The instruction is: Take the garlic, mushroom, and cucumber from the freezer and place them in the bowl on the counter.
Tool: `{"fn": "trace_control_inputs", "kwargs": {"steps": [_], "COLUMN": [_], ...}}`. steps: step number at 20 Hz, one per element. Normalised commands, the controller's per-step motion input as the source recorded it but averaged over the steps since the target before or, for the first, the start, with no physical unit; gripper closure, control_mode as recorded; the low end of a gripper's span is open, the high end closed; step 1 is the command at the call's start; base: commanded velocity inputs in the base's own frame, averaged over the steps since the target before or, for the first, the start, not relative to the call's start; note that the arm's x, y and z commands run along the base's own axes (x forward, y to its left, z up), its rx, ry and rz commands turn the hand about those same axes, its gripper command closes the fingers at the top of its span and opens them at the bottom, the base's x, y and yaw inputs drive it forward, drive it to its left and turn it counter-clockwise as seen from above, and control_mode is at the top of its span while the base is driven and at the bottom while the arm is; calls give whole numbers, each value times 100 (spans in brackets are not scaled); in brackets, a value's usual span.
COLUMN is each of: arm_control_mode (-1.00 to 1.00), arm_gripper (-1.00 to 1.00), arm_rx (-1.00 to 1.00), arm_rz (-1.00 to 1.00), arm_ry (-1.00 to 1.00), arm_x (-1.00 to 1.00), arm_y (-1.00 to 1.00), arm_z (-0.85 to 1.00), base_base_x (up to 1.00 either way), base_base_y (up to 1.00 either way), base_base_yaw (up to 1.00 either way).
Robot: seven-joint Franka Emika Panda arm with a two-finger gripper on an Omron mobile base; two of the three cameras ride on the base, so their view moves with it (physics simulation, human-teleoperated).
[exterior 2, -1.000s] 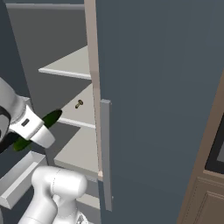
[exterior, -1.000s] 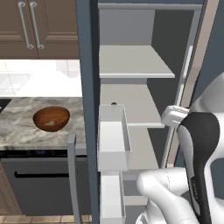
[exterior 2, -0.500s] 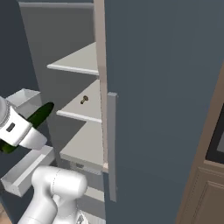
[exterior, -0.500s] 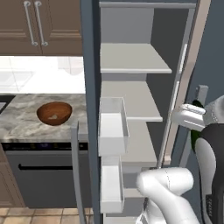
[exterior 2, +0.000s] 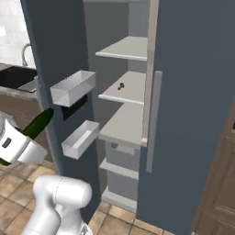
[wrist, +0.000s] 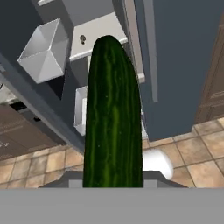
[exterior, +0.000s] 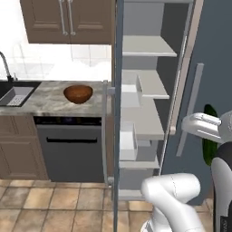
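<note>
While the freezer point(exterior 2: 193, 92) stands with its door swung wide, the robot's gripper point(wrist: 113, 186) holds the cucumber point(wrist: 113, 118) out in front of the appliance, clear of the shelves; the fingertips are hidden behind it, so the exact jaw gap cannot be told. In the right base view the cucumber point(exterior 2: 38, 124) juts up at a slant from the white wrist, just beside the door bins point(exterior 2: 73, 87). On the middle shelf point(exterior 2: 126, 89) a small dark-tan lump, likely the mushroom point(exterior 2: 121, 86), sits alone. The open door's edge stands between the arm and the counter point(exterior: 45, 99), where the bowl point(exterior: 78, 94) rests near the sink point(exterior: 13, 93), with a dishwasher point(exterior: 72, 152) below and wooden cabinets point(exterior: 68, 20) above. Since a second ago the whole scene has slid sideways and shrunk in both base views, a sign the base has backed away, while the cucumber stays clamped in the hand.
</note>
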Motion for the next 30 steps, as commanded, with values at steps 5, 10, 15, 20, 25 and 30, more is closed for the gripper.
{"fn": "trace_control_inputs", "kwargs": {"steps": [5,10,15,20,25,30], "arm_control_mode": [100,100,100,100,100,100], "arm_gripper": [100,100,100,100,100,100], "arm_rx": [0,0,0,0,0,0], "arm_rz": [0,0,0,0,0,0], "arm_ry": [0,0,0,0,0,0], "arm_x": [0,0,0,0,0,0], "arm_y": [0,0,0,0,0,0], "arm_z": [0,0,0,0,0,0], "base_base_x": [-19,-8,0,0,13,34], "base_base_y": [100,100,100,100,100,91], "base_base_yaw": [10,8,0,-26,-43,-47]}}
